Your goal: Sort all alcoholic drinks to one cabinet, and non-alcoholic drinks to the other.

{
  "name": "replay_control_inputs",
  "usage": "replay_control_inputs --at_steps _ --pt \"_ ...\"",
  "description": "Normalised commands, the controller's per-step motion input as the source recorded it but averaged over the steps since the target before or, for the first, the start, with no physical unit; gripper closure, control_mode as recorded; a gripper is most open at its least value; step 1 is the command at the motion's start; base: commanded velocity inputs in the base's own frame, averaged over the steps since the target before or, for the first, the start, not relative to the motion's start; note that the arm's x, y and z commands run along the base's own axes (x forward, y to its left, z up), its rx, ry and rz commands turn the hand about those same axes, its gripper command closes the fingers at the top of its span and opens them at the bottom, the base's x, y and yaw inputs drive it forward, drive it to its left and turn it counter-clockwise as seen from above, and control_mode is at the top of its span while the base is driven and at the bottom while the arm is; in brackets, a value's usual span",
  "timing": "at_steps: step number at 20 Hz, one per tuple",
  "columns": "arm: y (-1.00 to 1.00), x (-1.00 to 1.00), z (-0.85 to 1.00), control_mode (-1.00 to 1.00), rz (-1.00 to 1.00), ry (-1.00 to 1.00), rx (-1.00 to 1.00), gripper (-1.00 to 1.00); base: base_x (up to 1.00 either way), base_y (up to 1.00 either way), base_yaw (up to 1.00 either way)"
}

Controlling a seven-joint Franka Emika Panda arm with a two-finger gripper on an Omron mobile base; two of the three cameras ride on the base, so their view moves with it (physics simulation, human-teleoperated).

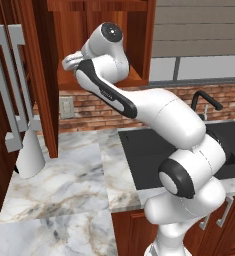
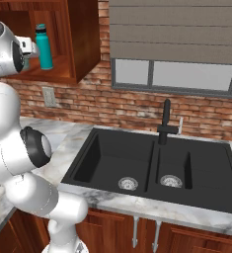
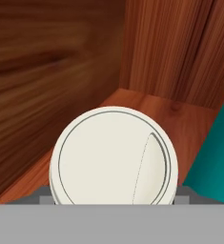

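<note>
Reaching up into the narrower wooden cabinet, the white arm extends from the base toward the cabinet's lower shelf; the hand sits inside the opening, beside the teal bottle.

Teal bottle: stands upright on the cabinet floor, black cap on top; seen in the right base view just beside the hand; in the hand view its teal side shows at the right edge.

Cup: the white lid of the cup lies directly in front of the hand camera, round and flat, with a sunken sip recess on its right half; it sits low between the fingers, over the wooden shelf floor, near the rear corner where the two cabinet walls meet; the cup body under the lid is hidden.

Fingers: set wide apart, about the width of the lid; the tips are hidden behind the lid, so whether they press on the cup or stand clear of it cannot be told.

Bench: marble top below the cabinet; a black double sink with a black tap lies to the right; a brick wall runs behind.
</note>
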Motion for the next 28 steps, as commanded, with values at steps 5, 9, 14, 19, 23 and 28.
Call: replay_control_inputs --at_steps 5,9,14,19,23,28 --pt "0.0 0.11 0.0 -1.0 0.0 0.0 0.0 -1.0 0.0 0.0 0.0" --pt "0.0 0.15 0.0 -1.0 0.0 0.0 0.0 -1.0 0.0 0.0 0.0" --pt "0.0 0.07 0.0 -1.0 0.0 0.0 0.0 -1.0 0.0 0.0 0.0" --pt "0.0 0.06 0.0 -1.0 0.0 0.0 0.0 -1.0 0.0 0.0 0.0" --pt "0.02 0.03 0.0 -1.0 0.0 0.0 0.0 -1.0 0.0 0.0 0.0" --pt "0.06 0.1 0.0 -1.0 0.0 0.0 0.0 -1.0 0.0 0.0 0.0"
